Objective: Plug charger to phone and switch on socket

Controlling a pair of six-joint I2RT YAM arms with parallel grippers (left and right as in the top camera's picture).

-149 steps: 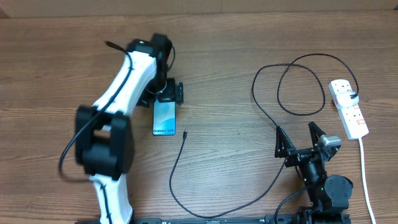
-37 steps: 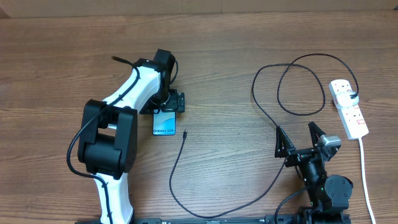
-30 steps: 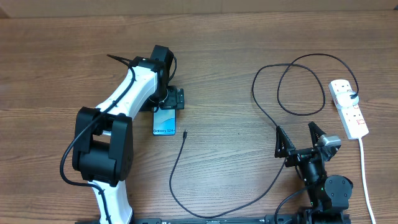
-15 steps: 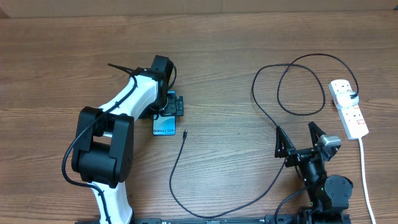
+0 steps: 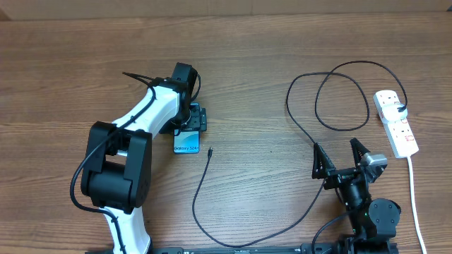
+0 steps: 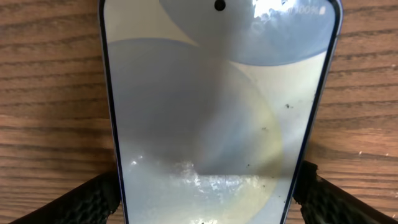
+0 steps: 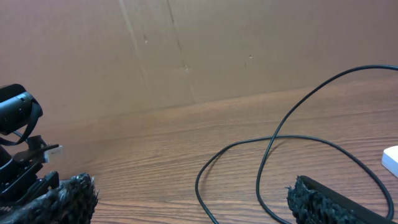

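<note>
1. The left gripper [image 5: 192,120] reaches down onto the table [image 5: 268,49] and pinches the phone [image 5: 186,143] across its width. In the wrist view its fingers [image 6: 87,202] meet both long edges.
2. The phone lies flat with its screen up. From above, the gripper covers one end, and the end with the dark lettering sticks out from under it. In the wrist view, the end with the small camera hole stretches ahead of the fingers.
3. The plug tip [image 5: 210,150] of the black cable [image 5: 201,187] lies on the wood just beside the corner of the lettered end, not touching the phone.
4. From the tip the cable curves away from the left gripper. It passes close by the right gripper [image 5: 336,152], loops beyond it, and ends in a black plug in the power strip [image 5: 395,123].
5. The right gripper is spread wide with nothing between its fingers [image 7: 56,199]. The cable loop lies on the wood ahead of them.
6. The power strip lies ahead and to the right of the right gripper, well apart from it. Its white cord [image 5: 415,197] trails back past that gripper's right side.
</note>
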